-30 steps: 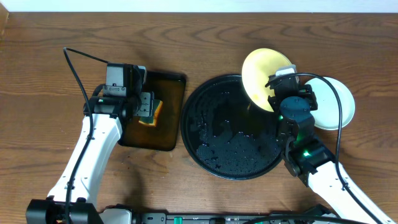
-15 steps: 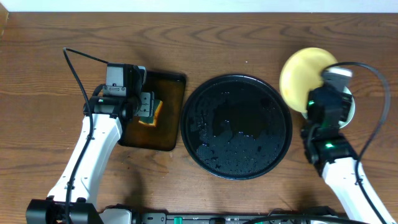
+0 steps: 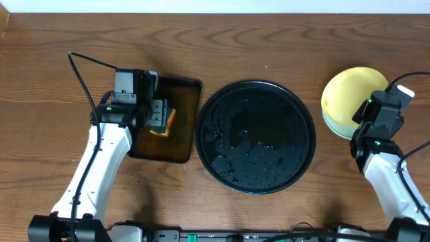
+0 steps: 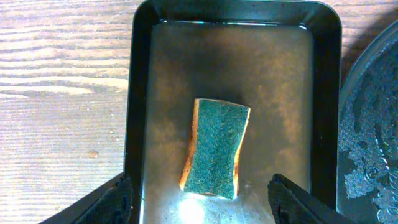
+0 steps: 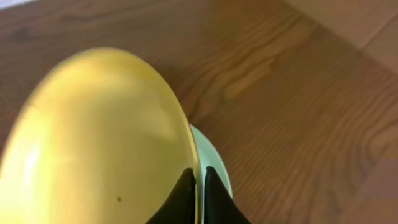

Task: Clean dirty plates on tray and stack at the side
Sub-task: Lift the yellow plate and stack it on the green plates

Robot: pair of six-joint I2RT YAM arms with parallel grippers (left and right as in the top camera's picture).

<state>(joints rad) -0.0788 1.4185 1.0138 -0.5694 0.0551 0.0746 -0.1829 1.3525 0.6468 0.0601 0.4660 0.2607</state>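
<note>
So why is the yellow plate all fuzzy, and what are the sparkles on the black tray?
Right wrist view: the yellow plate sits so close to the camera that it blurs. Overhead view: wet drops on the tray catch the light as small glints. Left wrist view: a white glare patch shines below the sponge.

You have the tray [image 3: 255, 138] at the middle of the worktop [image 3: 269, 40]. Just left of it lies the sponge tray [image 3: 183, 131], with the sponge [image 4: 214, 148] in it and the left end effector [image 4: 205, 202] spread wide above the sponge. Right of the tray, apart from it, the upper plate [image 3: 349, 97] sits over the lower plate [image 5: 215, 169], its near rim pinched in the right end effector [image 5: 199, 179].
</note>
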